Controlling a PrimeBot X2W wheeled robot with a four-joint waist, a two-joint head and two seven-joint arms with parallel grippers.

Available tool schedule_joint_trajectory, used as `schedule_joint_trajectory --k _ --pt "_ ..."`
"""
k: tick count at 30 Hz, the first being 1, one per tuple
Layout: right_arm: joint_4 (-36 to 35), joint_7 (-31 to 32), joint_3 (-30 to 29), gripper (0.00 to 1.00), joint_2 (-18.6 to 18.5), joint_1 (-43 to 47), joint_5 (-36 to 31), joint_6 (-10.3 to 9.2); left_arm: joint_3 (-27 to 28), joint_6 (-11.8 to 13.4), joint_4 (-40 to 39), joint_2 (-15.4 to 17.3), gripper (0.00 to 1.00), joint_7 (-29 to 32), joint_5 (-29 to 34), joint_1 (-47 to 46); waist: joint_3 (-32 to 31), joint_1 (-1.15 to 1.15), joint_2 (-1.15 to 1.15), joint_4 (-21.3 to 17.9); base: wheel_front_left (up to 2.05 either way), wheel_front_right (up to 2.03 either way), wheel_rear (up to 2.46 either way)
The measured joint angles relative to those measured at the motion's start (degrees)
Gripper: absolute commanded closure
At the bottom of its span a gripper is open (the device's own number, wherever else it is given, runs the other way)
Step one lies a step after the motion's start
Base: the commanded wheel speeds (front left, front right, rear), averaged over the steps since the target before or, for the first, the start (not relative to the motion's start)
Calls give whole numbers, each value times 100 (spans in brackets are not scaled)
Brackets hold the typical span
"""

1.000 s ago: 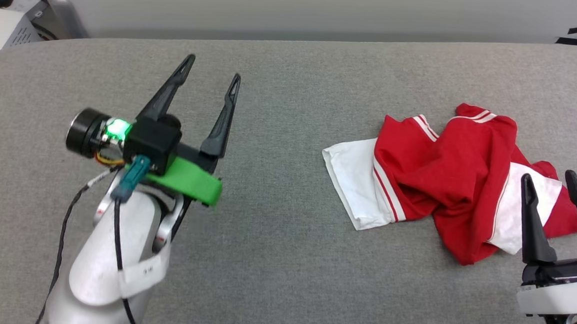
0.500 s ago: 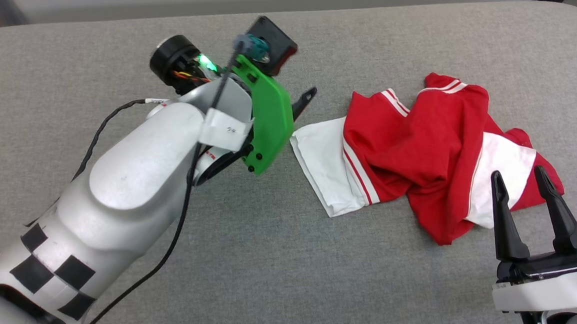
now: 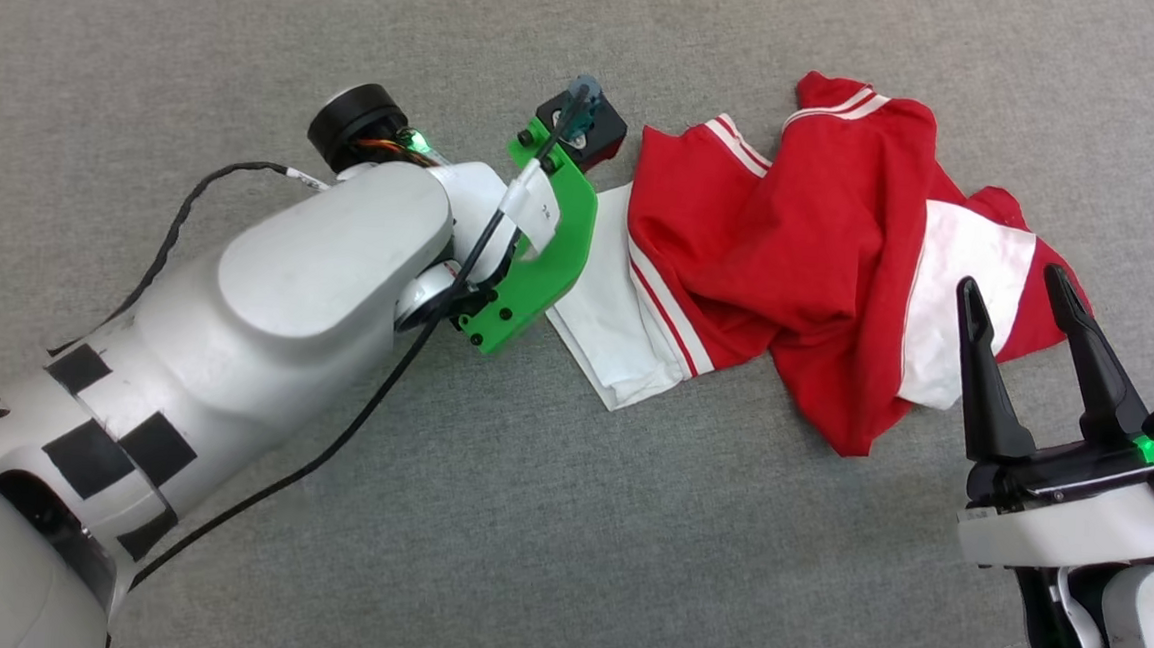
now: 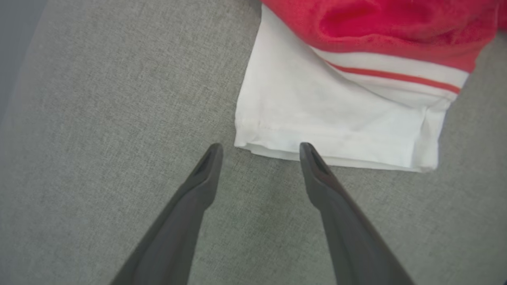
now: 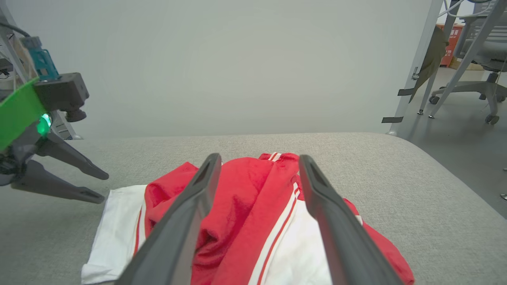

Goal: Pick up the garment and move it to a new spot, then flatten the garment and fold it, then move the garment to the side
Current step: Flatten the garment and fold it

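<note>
The garment, red with white sleeves and striped trim, lies crumpled on the grey table. My left arm reaches across to its white sleeve; in the head view the green wrist bracket hides the fingers. In the left wrist view my left gripper stands open, pointing down, its tips right at the sleeve's hem. The right wrist view shows the left gripper just above that sleeve. My right gripper is open at the garment's near right side, with nothing between its fingers; the garment lies under and beyond them.
The grey fabric table stretches wide on the left and in front. A pale wall stands behind it. Past the table's right edge are a metal frame leg and an office chair base on the floor.
The head camera has tipped down and turned. My left arm has swung right to the garment and turned its fingers down at the white sleeve. Both grippers stay open.
</note>
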Motion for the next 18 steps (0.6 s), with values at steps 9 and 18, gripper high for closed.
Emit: schedule_joint_trajectory --k 9,18 --pt "82 0 107 0 137 -268 64 0 -197 1 423 -60 0 377 -153 -270 441 1 0 -269 0 0 0" --pt "158 0 54 0 153 -368 63 0 -148 2 -70 86 100 648 -29 -227 582 1 0 -316 0 0 0"
